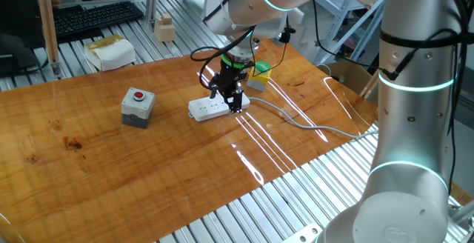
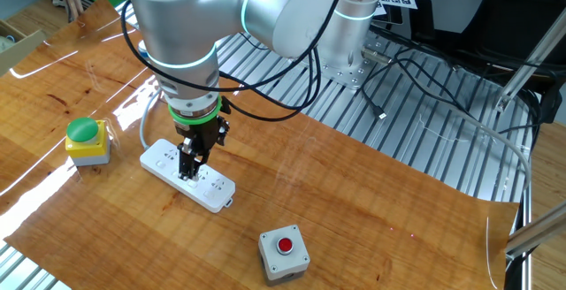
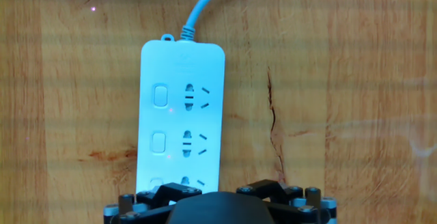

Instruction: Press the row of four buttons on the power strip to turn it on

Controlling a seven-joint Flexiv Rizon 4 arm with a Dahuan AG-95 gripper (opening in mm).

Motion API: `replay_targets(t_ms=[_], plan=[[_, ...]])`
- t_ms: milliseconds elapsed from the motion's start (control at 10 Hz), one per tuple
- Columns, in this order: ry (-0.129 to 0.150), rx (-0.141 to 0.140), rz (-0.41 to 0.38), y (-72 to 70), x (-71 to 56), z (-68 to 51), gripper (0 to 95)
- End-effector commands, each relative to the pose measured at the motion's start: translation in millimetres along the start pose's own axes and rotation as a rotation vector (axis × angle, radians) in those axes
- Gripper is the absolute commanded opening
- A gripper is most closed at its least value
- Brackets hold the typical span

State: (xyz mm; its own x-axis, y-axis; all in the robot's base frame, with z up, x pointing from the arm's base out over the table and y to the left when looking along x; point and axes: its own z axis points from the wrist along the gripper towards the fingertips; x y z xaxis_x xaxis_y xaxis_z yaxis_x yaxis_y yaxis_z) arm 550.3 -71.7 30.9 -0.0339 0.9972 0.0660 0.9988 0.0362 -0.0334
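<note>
The white power strip (image 1: 215,108) (image 2: 212,190) (image 3: 205,67) lies flat on the wooden tabletop. Its grey cable (image 1: 296,121) (image 3: 205,5) runs off toward the table's edge. In the hand view, small buttons (image 3: 161,94) sit in a row along the strip's left side, each beside a socket. Two show whole, a third is partly covered by the hand, and the rest are hidden under it. My gripper (image 1: 231,101) (image 2: 189,164) points straight down, low over the middle of the strip. Its fingertips blur together in both fixed views and show at the bottom edge of the hand view.
A grey box with a red round button (image 1: 138,106) (image 2: 284,253) stands on the wood near the strip. A yellow box with a green button (image 1: 259,75) (image 2: 86,140) sits at the strip's cable end. Beyond the wood are a keyboard (image 1: 96,17), a white box (image 1: 111,52) and a wooden block (image 1: 164,28).
</note>
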Motion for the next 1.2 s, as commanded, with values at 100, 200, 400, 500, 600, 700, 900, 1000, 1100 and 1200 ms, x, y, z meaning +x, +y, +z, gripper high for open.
replay_targets(t_ms=[100,200,400,500,600,700,900,1000,1100,1200], plan=[[0.003,-0.003,0.006,0.6,0.1,-0.8,95.0],[0.003,-0.008,0.012,0.9,0.1,-0.5,95.0],[0.002,-0.013,0.015,1.9,0.1,0.2,76.0],[0.001,-0.016,0.016,3.0,0.0,0.8,76.0],[0.003,-0.017,0.017,3.3,0.2,1.9,76.0],[0.002,-0.017,0.020,3.6,0.3,2.9,76.0],[-0.001,-0.021,0.025,4.9,0.8,8.5,76.0],[-0.002,-0.023,0.028,5.0,0.7,8.9,95.0],[0.000,-0.025,0.029,4.5,0.6,6.8,95.0],[-0.004,-0.021,0.029,4.2,0.7,5.4,95.0]])
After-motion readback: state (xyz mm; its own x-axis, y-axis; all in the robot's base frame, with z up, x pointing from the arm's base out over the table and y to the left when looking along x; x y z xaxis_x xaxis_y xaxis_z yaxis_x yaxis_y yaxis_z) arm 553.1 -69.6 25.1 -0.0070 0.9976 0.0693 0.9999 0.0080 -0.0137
